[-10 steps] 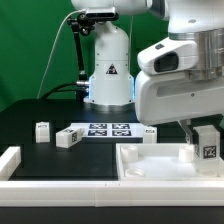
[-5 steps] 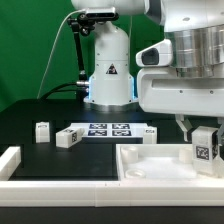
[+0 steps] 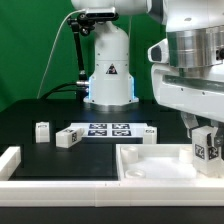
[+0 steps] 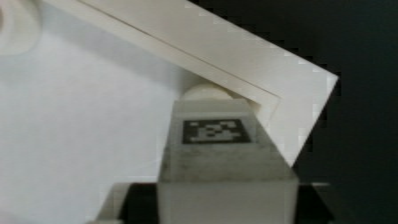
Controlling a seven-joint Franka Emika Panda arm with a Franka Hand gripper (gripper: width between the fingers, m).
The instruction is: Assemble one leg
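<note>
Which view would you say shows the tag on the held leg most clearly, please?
The wrist view: the leg is central and large, its tag facing the camera. The exterior view shows it small, near that view's right edge.

Evenly bright; wrist view seemingly blurred
</note>
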